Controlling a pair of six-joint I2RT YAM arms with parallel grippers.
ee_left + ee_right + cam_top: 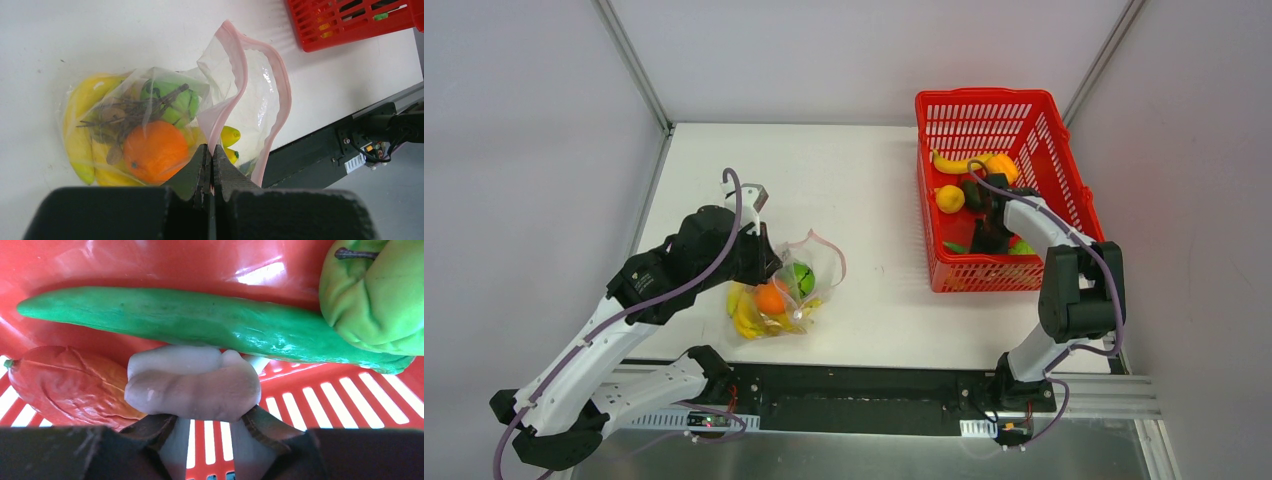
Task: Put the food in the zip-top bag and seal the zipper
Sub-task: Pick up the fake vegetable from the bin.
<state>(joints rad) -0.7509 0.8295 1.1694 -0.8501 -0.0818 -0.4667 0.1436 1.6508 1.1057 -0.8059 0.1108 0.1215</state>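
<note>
While clamping the zipper with the left gripper, reaches into the red basket with the right gripper.
Grips the pink strip at the near lip of the zip-top bag, jaws pressed tight, mouth gaping, bag lying on the white table with bananas, orange and a green round piece inside. Clasps a pale white piece between both fingers, just beside a long green vegetable, near a green apple and a red-brown pod.
</note>
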